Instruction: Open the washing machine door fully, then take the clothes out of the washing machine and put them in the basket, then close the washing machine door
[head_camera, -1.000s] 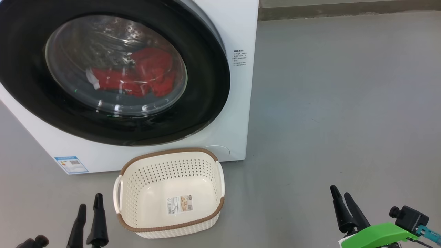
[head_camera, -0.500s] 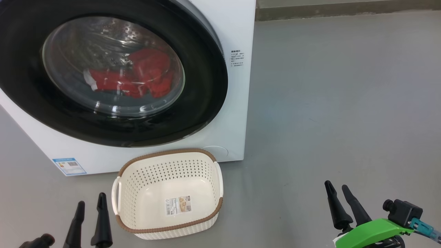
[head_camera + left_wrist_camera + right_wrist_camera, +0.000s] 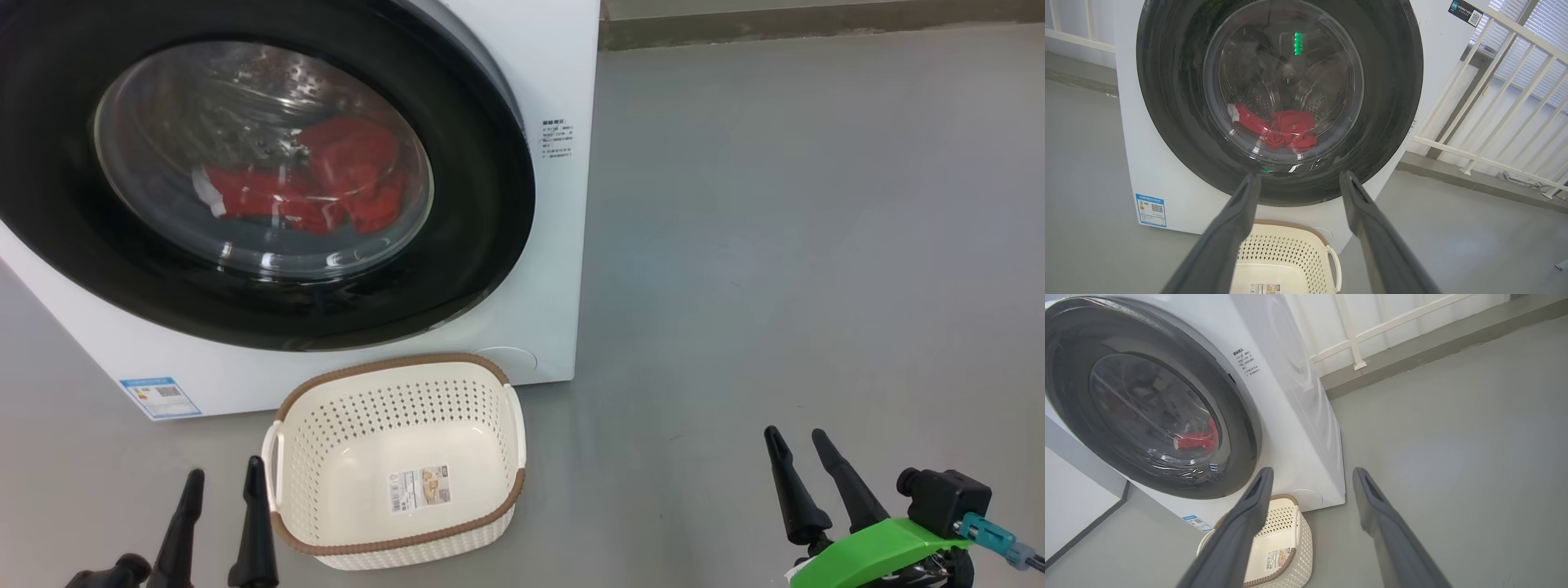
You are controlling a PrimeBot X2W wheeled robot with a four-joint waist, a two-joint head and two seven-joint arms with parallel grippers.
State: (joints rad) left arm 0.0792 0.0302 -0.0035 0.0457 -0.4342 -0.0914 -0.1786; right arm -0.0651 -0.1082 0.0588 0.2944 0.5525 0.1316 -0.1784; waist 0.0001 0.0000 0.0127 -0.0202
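**Cropped edges, glare and fine print**

In the head view the top and left edges of the picture cut off the washing machine (image 3: 563,49) and the washing machine door (image 3: 482,204). The clothes (image 3: 351,159) show through reflecting glass, so the number of pieces cannot be told. The print on the blue label (image 3: 160,397), the notice (image 3: 556,139) and the sticker (image 3: 419,488) in the basket (image 3: 392,408) is too small to read. The bottom edge crops the left gripper (image 3: 225,468) below its fingers. In the left wrist view those fingers partly hide the basket.

Soft even light, bright blinds (image 3: 1547,20) to one side, white glints on the washing machine door (image 3: 473,204) glass, faint shadows on the grey floor (image 3: 775,245), wrist views bowed at edges, left gripper (image 3: 1299,176) blurred close up.
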